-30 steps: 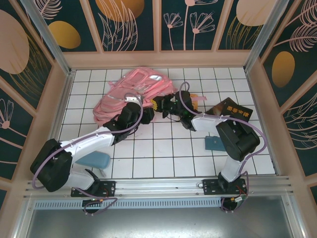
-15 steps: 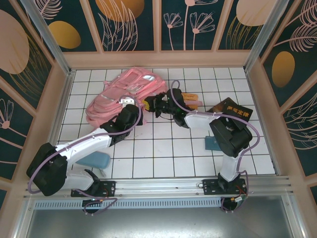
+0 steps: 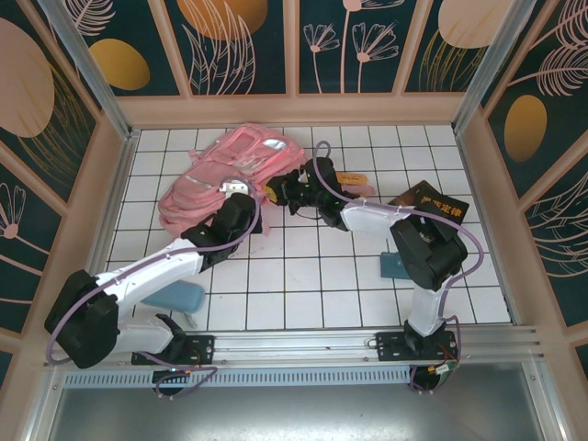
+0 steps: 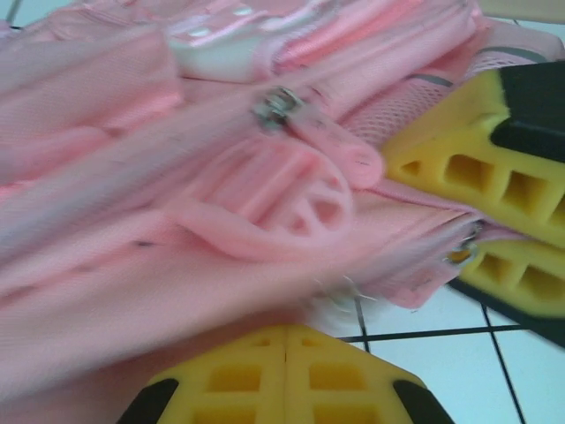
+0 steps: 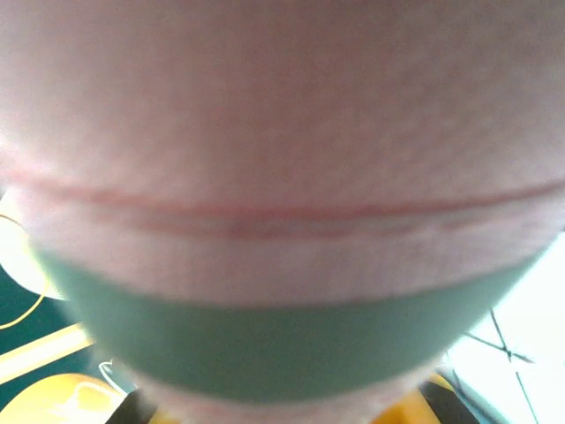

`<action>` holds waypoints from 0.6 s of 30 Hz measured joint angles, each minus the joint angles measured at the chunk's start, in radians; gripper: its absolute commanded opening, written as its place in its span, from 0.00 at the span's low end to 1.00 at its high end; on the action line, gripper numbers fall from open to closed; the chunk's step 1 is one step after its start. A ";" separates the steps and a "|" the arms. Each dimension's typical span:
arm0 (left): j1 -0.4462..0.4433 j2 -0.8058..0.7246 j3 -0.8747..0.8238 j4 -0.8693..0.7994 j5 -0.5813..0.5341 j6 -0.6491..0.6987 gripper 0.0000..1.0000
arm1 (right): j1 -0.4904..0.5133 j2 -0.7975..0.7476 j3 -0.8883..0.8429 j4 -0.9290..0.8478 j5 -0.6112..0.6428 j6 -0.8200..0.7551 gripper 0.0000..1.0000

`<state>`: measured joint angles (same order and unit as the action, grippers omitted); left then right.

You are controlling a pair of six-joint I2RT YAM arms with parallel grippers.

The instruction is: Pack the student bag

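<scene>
Left wrist view: left jaws closed beside student bag, right jaws pinching its edge.

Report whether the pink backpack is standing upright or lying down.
Lying down. From above, the student bag sprawls flat and crumpled on the tiled table, with no side standing up.

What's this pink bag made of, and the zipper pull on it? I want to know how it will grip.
Student bag: it looks like soft matte woven fabric with mesh patches. It folds and creases, and the weave shows in the left wrist view. Zipper pull: probably pink rubber on a metal slider, going by its look, though blur leaves this open.
</scene>
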<state>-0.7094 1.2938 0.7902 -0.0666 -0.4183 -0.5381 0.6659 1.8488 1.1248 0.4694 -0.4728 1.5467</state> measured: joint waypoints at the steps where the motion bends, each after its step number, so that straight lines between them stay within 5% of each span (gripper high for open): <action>1: 0.007 -0.015 -0.002 -0.011 -0.006 0.000 0.00 | -0.008 0.000 0.000 -0.016 0.004 -0.019 0.00; 10: 0.024 -0.080 -0.037 -0.089 -0.029 -0.010 0.02 | -0.085 0.000 0.003 -0.147 0.046 -0.163 0.00; 14: 0.024 -0.083 -0.027 -0.143 -0.032 -0.005 0.29 | -0.106 0.000 0.022 -0.190 0.040 -0.259 0.00; 15: 0.026 -0.083 -0.014 -0.165 -0.029 -0.005 0.34 | -0.116 0.000 0.033 -0.208 0.028 -0.299 0.04; 18: 0.030 -0.082 0.048 -0.212 -0.016 0.014 0.50 | -0.159 0.003 0.072 -0.272 0.000 -0.433 0.38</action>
<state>-0.6792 1.2118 0.8387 -0.2787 -0.4347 -0.5240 0.5072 1.8515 1.1969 0.1974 -0.4728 1.1133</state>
